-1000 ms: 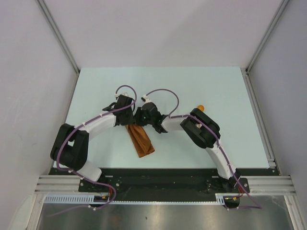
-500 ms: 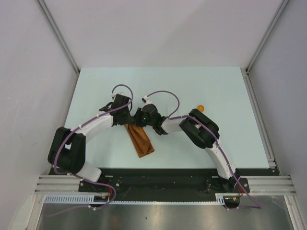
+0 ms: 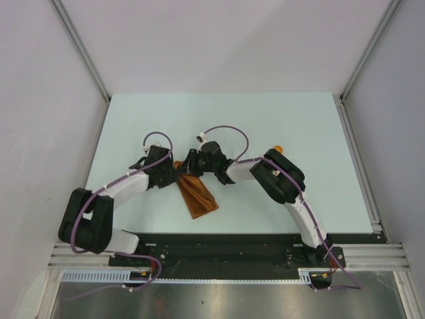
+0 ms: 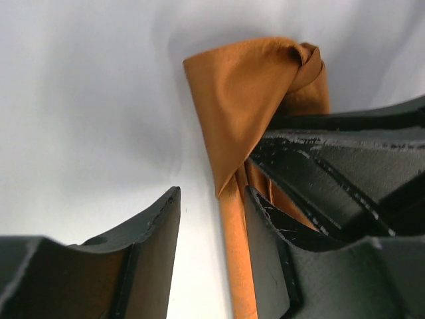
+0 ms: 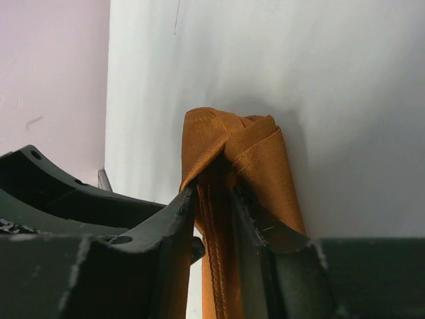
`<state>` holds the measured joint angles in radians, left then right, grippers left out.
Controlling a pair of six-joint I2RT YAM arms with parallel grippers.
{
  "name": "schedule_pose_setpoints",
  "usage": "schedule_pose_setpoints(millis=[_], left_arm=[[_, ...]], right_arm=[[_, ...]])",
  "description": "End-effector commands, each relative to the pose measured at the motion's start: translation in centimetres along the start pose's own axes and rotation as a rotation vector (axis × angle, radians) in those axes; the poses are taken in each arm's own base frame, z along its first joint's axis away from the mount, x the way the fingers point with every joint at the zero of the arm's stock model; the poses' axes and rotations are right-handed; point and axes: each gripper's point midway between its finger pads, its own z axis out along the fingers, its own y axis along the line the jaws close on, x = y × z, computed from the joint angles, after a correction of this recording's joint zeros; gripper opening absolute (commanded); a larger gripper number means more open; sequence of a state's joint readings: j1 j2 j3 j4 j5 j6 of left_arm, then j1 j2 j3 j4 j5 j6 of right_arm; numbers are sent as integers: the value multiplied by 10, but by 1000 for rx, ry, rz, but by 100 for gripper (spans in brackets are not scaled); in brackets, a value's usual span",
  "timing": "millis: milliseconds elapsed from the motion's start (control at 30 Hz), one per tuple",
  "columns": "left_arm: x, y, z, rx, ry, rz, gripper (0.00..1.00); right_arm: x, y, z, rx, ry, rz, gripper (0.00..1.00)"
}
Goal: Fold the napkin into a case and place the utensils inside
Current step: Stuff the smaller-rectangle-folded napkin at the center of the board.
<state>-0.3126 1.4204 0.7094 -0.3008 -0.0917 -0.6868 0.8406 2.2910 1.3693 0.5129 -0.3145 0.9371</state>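
Your left claw (image 4: 211, 249) stands spread around the napkin (image 3: 196, 193); your right claw (image 5: 214, 219) loosely straddles its far end.

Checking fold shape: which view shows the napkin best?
Top external: the napkin shows almost full length, far end under the grippers. Left wrist shows only its bunched end; right wrist shows cloth between its fingers.

Light: bright, even, diffuse.
Shadows: soft, beside the napkin (image 4: 246, 100) on the table (image 3: 299, 126).
Focus: wrist views blur near fingers (image 5: 172, 266).
Glare: none.
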Motion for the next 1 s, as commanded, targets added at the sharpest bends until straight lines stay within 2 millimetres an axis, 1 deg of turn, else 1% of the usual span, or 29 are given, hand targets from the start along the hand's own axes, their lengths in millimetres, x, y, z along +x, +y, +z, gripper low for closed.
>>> schedule_pose_setpoints(millis=[0, 33, 67, 100, 233, 300, 333, 400, 433, 533, 633, 733, 767, 800, 833, 867, 967], left_arm=[[-22, -17, -22, 130, -136, -114, 48], [-26, -15, -24, 133, -153, -134, 49], [-25, -11, -26, 131, -163, -140, 49], [-32, -9, -32, 137, -195, -155, 49], [-39, -3, -40, 162, -218, -199, 49], [-41, 0, -39, 162, -209, -216, 49], [-39, 1, -38, 164, -195, -218, 49], [-40, 3, -35, 166, -183, -229, 49], [-37, 1, -33, 174, -159, -229, 48], [-40, 0, -31, 175, -154, -225, 46], [-38, -1, -27, 174, -137, -223, 43], [-38, 0, -25, 168, -130, -226, 40], [-40, -1, -25, 168, -134, -225, 40], [-42, -2, -26, 170, -139, -225, 40], [-43, -2, -26, 168, -139, -226, 40], [-44, -3, -26, 169, -143, -227, 39], [-49, -4, -26, 159, -144, -218, 38]], right_arm=[[-8, 30, -10, -101, 3, 3, 36], [-9, 34, -12, -109, 2, 5, 37], [-6, 35, -13, -114, 11, 7, 39], [-9, 36, -14, -117, 8, 10, 42], [-10, 38, -19, -132, 14, 17, 46], [-14, 41, -22, -140, 8, 16, 47], [-15, 40, -23, -142, 11, 20, 47], [-15, 40, -25, -147, 19, 23, 48], [-14, 39, -25, -145, 22, 24, 48], [-12, 38, -29, -153, 26, 21, 49], [-12, 35, -31, -148, 26, 24, 48], [-11, 31, -30, -150, 23, 30, 39], [-11, 30, -29, -150, 25, 31, 33], [-7, 24, -27, -139, 32, 36, 30], [-6, 23, -26, -143, 35, 37, 26], [-7, 23, -26, -153, 31, 37, 18], [-5, 17, -19, -144, 38, 43, 14]])
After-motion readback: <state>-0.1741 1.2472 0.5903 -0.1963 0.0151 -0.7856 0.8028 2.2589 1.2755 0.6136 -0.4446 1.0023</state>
